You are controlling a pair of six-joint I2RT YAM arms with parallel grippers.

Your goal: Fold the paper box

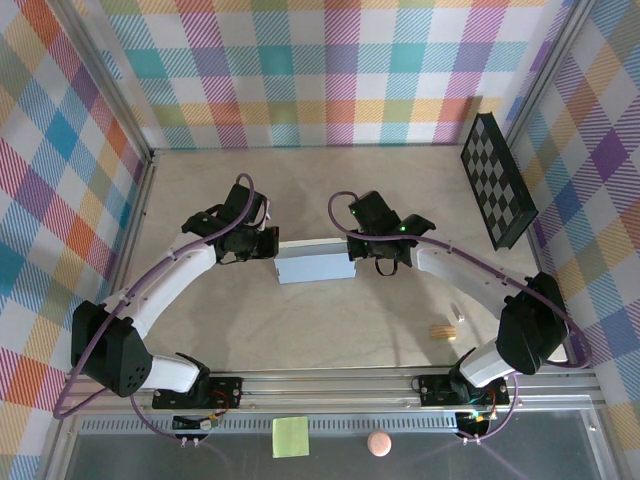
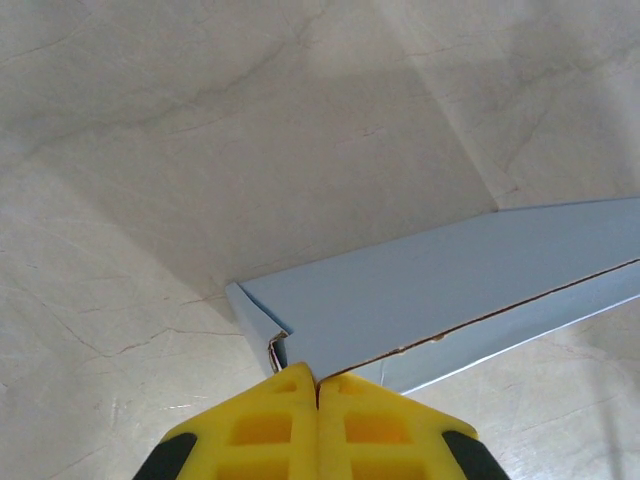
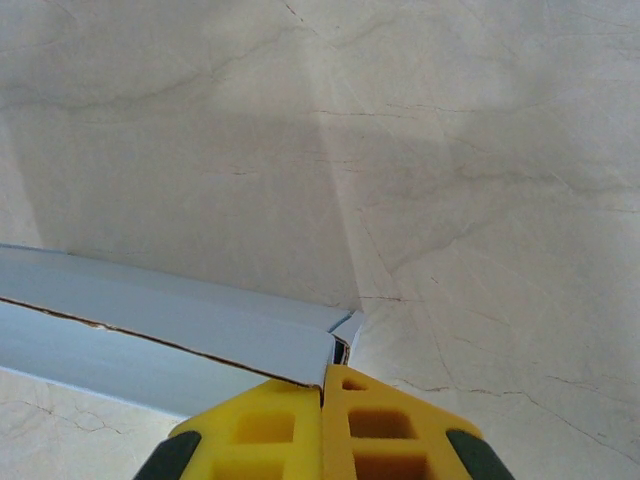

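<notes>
At centre of the top view, above the pale worktop (image 1: pixel 330 340): one paper box (image 1: pixel 315 266), light grey-blue, held up lengthwise left to right, spanned between the two pincers.

From above: full length of the box, both arms curving in from the lower corners of the frame, plus the surroundings. From the wrists: close detail of each box end.

- Left wrist view: paper box (image 2: pixel 450 290) running from lower centre to the right edge of the frame. Long seam with a thin brown cut edge. Small end flap folded at the near corner.
- Right wrist view: paper box (image 3: pixel 150 325) running from the left edge to lower centre. Same brown-edged seam. Small end flap at the corner.

Count:
- paper box: one
- arms: two
- pincers: two
- black checkerboard panel (image 1: pixel 497 180): one, leaning at upper right
- yellow-green sticky note (image 1: pixel 290 436): one, bottom centre
- pink ball (image 1: pixel 379 443): one, just right of the note
- small tan block (image 1: pixel 441 331): one, lower right on the worktop

State of left pincer (image 1: pixel 275 245) (image 2: pixel 318 385): yellow fingers (image 2: pixel 262 425) pressed together, no gap visible, nipping the left end of the box at its seam.

State of right pincer (image 1: pixel 360 260) (image 3: pixel 323 385): likewise closed tight, nipping the right end of the box at its corner.
</notes>
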